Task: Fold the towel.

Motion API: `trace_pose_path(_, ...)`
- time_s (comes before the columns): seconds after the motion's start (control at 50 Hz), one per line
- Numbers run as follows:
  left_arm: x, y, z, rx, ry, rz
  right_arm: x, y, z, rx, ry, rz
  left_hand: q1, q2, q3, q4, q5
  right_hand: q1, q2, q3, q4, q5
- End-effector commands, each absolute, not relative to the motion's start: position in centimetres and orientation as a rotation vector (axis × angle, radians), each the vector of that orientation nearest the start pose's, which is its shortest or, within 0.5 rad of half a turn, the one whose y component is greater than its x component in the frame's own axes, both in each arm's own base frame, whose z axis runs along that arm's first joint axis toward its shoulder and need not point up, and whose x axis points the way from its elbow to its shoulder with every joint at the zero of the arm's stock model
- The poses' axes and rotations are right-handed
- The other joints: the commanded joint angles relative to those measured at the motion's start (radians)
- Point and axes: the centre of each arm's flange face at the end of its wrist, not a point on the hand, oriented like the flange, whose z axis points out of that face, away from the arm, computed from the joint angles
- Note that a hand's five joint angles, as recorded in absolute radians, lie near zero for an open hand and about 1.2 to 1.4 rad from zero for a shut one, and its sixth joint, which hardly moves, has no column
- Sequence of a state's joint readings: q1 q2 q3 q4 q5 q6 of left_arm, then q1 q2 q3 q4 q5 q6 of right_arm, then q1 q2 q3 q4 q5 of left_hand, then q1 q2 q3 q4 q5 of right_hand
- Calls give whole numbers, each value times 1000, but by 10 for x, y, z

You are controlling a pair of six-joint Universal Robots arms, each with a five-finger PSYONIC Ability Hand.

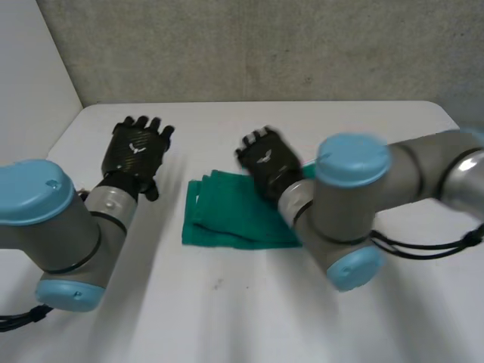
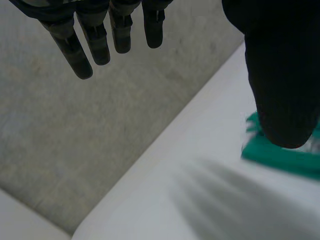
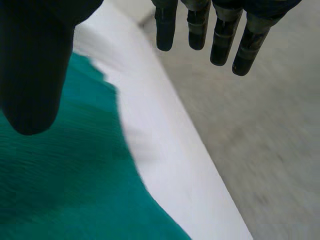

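A: Where's the towel [image 1: 227, 212]?
B: Near the middle of the white table [image 1: 227, 310], lying as a small green packet. Several layers show stacked along its left edge, so I'd judge it has been folded more than once already.
A: Anything holding it?
B: No. The right hand [image 1: 266, 160] hangs over the towel's middle, near its back edge. In its wrist view the fingers [image 3: 165, 30] are straight and set apart from the thumb, with nothing between them. The palm isn't touching the cloth.
A: And the other one?
B: The left hand [image 1: 138, 151] is off to the towel's left, apart from it, over bare table. Its fingers [image 2: 67, 47] are straight and loose, holding nothing.
A: So what's left?
B: Little, I'd say. The left layers sit a bit uneven, so perhaps a tidy-up or one last fold. Otherwise it looks close to finished.
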State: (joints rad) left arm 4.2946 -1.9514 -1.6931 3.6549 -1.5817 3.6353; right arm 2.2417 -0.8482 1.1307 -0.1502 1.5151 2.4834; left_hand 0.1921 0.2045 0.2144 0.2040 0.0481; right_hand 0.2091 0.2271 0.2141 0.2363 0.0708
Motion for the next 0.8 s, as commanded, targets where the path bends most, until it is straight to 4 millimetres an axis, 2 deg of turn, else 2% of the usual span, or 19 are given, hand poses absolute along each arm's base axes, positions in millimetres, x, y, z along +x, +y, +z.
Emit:
trace_pose_path(0.02, -312, -271, 215, 945, 1973, -2413, 316, -289, 192, -967, 2085, -1856, 10, -3, -13, -2, -21, -35, -53, -40, -62, -71)
trace_pose_path(0.04, -312, -271, 215, 945, 1973, -2414, 310, -288, 188, -956, 2118, -1817, 10, -3, -13, -2, -21, -35, -53, -40, -62, -71)
trace_pose_path(0.06, -319, -269, 215, 953, 1983, -2435, 305, -288, 184, -950, 2144, -1781, 16, 3, -7, 4, -15, -35, -53, -40, -62, -71)
trace_pose_path(0.08, -335, -266, 215, 965, 2015, -2488, 300, -288, 180, -946, 2174, -1744, 45, 32, 22, 33, 14, -35, -53, -40, -62, -71)
trace_pose_path(0.16, -356, -265, 206, 1015, 2086, -2482, 271, -287, 154, -924, 2311, -1583, 65, 53, 43, 53, 35, 13, -4, 8, -14, -23)
trace_pose_path(0.2, -359, -266, 203, 1025, 2097, -2470, 266, -286, 147, -919, 2332, -1558, 65, 53, 43, 54, 35, 67, 49, 61, 39, 30)
trace_pose_path(0.26, -368, -274, 189, 1052, 2161, -2395, 260, -287, 139, -905, 2353, -1554, 71, 59, 49, 59, 41, 157, 139, 152, 130, 121)
trace_pose_path(0.32, -370, -278, 178, 1069, 2201, -2340, 255, -293, 135, -879, 2355, -1587, 74, 62, 52, 62, 44, 395, 377, 390, 368, 359)
trace_pose_path(0.4, -366, -281, 169, 1041, 2229, -2285, 248, -303, 128, -849, 2367, -1618, 74, 62, 52, 62, 44, 905, 887, 900, 878, 869)
trace_pose_path(0.42, -364, -281, 168, 1031, 2233, -2276, 246, -306, 125, -840, 2376, -1630, 71, 59, 49, 59, 41, 1184, 1166, 1179, 1157, 1148)
trace_pose_path(0.5, -354, -284, 163, 977, 2256, -2218, 243, -316, 129, -820, 2384, -1711, 68, 56, 46, 57, 38, 1187, 1169, 1182, 1160, 1151)
trace_pose_path(0.52, -342, -287, 157, 937, 2274, -2157, 243, -317, 131, -822, 2387, -1737, 63, 50, 40, 51, 32, 1187, 1169, 1182, 1160, 1151)
trace_pose_path(0.56, -337, -288, 156, 922, 2282, -2136, 244, -325, 143, -888, 2392, -1853, 60, 47, 37, 48, 29, 1187, 1169, 1182, 1160, 1151)
trace_pose_path(0.6, -323, -284, 154, 892, 2310, -2072, 244, -331, 150, -938, 2390, -1914, 51, 38, 29, 39, 20, 1187, 1169, 1182, 1160, 1151)
trace_pose_path(0.64, -316, -279, 151, 895, 2336, -2028, 247, -335, 157, -1002, 2378, -1963, 48, 35, 26, 36, 17, 1187, 1169, 1182, 1160, 1151)
trace_pose_path(0.68, -307, -269, 144, 904, 2380, -1955, 264, -331, 169, -1104, 2300, -2020, 36, 24, 14, 24, 6, 1187, 1169, 1182, 1160, 1151)
trace_pose_path(0.7, -304, -265, 142, 908, 2395, -1930, 264, -331, 169, -1105, 2299, -2021, 36, 24, 14, 24, 6, 1187, 1169, 1182, 1160, 1151)
trace_pose_path(0.72, -301, -261, 140, 915, 2409, -1905, 302, -308, 178, -1247, 2144, -2038, 36, 24, 14, 24, 6, 1187, 1169, 1182, 1160, 1151)
trace_pose_path(0.8, -289, -240, 134, 939, 2444, -1838, 350, -271, 190, -1388, 1905, -2033, 36, 24, 14, 24, 6, 1187, 1169, 1182, 1160, 1151)
